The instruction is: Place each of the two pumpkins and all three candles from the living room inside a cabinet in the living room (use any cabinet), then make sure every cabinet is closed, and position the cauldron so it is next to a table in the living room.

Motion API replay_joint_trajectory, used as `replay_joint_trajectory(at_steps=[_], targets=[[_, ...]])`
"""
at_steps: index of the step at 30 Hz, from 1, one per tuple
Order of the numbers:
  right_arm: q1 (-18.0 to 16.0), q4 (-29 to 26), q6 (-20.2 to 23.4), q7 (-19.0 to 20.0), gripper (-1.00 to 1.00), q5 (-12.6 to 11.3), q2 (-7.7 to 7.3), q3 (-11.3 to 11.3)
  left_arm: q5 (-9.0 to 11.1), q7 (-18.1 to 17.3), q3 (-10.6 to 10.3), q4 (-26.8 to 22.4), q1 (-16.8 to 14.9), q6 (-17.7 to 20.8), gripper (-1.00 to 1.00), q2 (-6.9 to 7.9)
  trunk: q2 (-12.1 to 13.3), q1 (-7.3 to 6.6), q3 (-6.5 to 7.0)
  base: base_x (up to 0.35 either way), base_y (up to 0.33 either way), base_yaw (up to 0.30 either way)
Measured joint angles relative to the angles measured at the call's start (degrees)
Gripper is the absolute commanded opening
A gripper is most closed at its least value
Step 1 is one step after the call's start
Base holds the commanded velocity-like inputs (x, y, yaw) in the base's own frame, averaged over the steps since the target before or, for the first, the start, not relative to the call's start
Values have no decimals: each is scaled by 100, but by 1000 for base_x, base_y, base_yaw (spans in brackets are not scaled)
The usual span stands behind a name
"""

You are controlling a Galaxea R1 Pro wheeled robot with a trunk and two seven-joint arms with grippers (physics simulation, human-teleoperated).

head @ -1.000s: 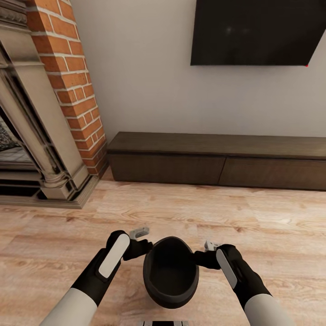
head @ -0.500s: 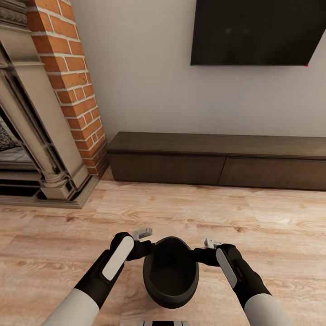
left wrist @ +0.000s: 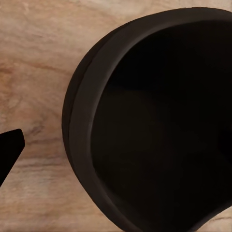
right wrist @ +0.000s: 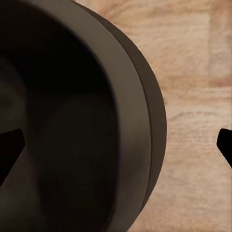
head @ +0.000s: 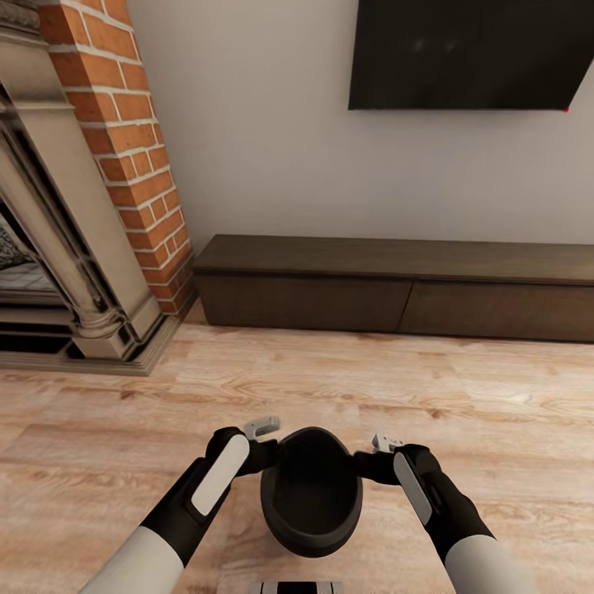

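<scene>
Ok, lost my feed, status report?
Left claw and right claw flank round matte-black cauldron; grip unclear. Low dark-brown cabinet ahead, fronts shut.

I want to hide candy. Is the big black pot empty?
Empty, as far as shows: the cauldron has only a dark bare inside, and the wrist views show nothing in it.

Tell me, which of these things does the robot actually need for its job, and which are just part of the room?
Part of the job:
cauldron, between the left gripper and right gripper
cabinet, both fronts closed

Just there:
brick fireplace
dark wall screen
wood floor
</scene>
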Motion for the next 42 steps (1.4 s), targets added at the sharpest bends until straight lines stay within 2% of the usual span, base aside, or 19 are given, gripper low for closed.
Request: replay_joint_trajectory(at_steps=[8,13,20,26,31,37,42], targets=[[0,-11,-7,7,100,-10,0,0,-3,-5,-58,45,0,-46,100,-45,-11,21,-177,0,0,0],[0,-10,-8,7,100,-12,0,5,-12,-4,-89,162,-8,-161,100,-94,-11,20,-178,0,0,0],[0,-17,-8,8,100,-11,0,4,-14,-3,-95,178,-9,-215,100,-101,-20,39,-333,0,0,0],[0,-18,-8,8,100,-11,0,6,-26,2,-95,190,-9,-231,100,-98,-22,41,-355,0,0,0],[0,-19,-8,8,100,-12,0,9,-35,3,-94,325,-9,-471,100,-96,-27,51,-444,0,0,0],[0,-16,-8,8,100,-12,0,11,-325,3,-87,378,-9,-564,100,-98,-27,51,-444,0,0,0],[0,-11,-8,8,100,-12,0,17,-387,3,-85,381,-9,-576,100,-99,-27,51,-444,0,0,0]])
